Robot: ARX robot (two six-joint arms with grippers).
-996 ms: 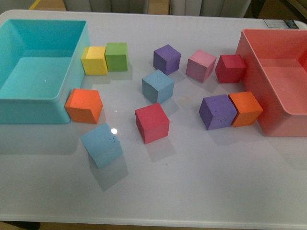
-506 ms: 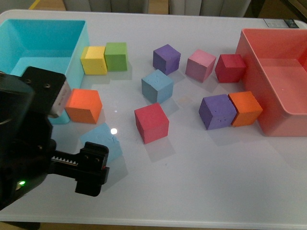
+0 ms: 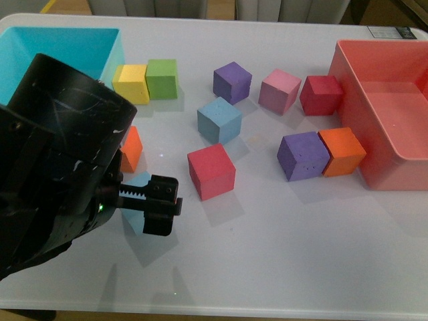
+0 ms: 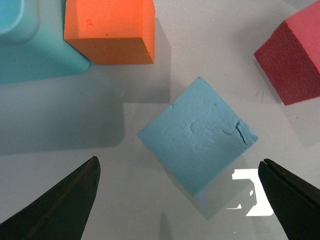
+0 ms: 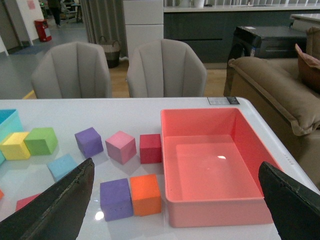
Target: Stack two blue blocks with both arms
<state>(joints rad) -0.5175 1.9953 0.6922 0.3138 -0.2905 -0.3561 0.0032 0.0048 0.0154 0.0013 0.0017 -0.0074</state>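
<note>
Fingers [image 4: 75, 192] of left gripper [image 4: 177, 162] spread wide | blue block [image 4: 197, 135] lies between and just ahead, turned corner-on | right gripper [image 5: 176, 164] also spread, well away

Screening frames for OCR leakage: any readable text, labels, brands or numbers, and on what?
No text is legible in any view.
Sticker on the far right corner of the table: print too small to read.
Pink wall notice in the room behind: blurred.
Nothing else shows print.

Eleven cubes [image 3: 219, 120] — two each blue [image 3: 219, 120] [image 4: 197, 134], purple [image 3: 233, 81] [image 3: 303, 156], orange [image 3: 342, 152] [image 3: 132, 148], red [image 3: 211, 171] [image 3: 322, 95]; one each pink [image 3: 280, 91], yellow [image 3: 132, 83], green [image 3: 162, 79] — plus two bins [image 3: 80, 43] [image 3: 394, 175].
</note>
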